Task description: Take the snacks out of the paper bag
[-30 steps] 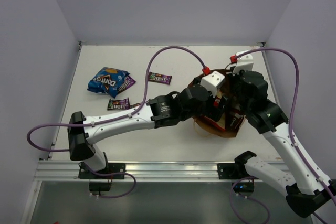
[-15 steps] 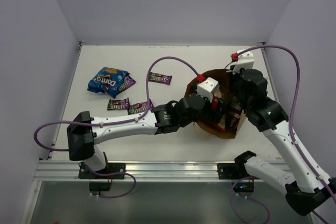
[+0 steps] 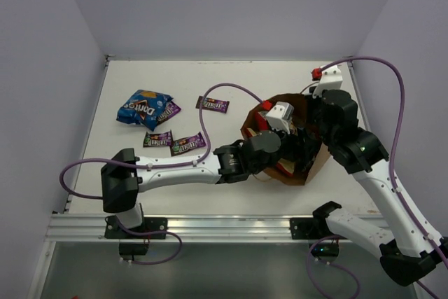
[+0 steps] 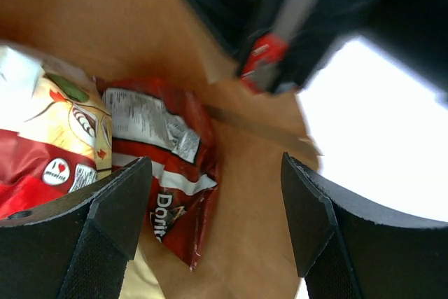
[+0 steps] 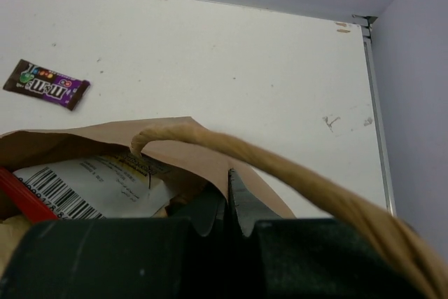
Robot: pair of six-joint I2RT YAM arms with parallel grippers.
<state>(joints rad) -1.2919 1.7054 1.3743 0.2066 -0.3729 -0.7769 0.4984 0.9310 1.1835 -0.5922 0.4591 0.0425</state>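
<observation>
The brown paper bag (image 3: 306, 171) lies at the table's right with its mouth open. My left gripper (image 3: 294, 148) is inside it, open and empty. In the left wrist view its jaws (image 4: 213, 222) stand wide apart over the bag's brown inner wall (image 4: 259, 243), beside a red-orange Doritos bag (image 4: 175, 173) and a cream-and-orange packet (image 4: 59, 113). My right gripper (image 3: 315, 125) is shut on the bag's rim (image 5: 227, 190), under a twisted handle (image 5: 294, 169). A white packet with a barcode (image 5: 84, 180) shows inside. The blue Doritos bag (image 3: 143, 108) lies out at the left.
Three purple candy bars (image 3: 212, 105), (image 3: 158, 138), (image 3: 187, 143) lie on the table left of the bag; another peeks from under the blue packet. One bar shows in the right wrist view (image 5: 46, 83). The table's right edge (image 3: 357, 103) is close to the bag.
My left arm has moved its gripper to the right in the bag. The bag's mouth has spread wider. My right gripper keeps hold of the rim.
</observation>
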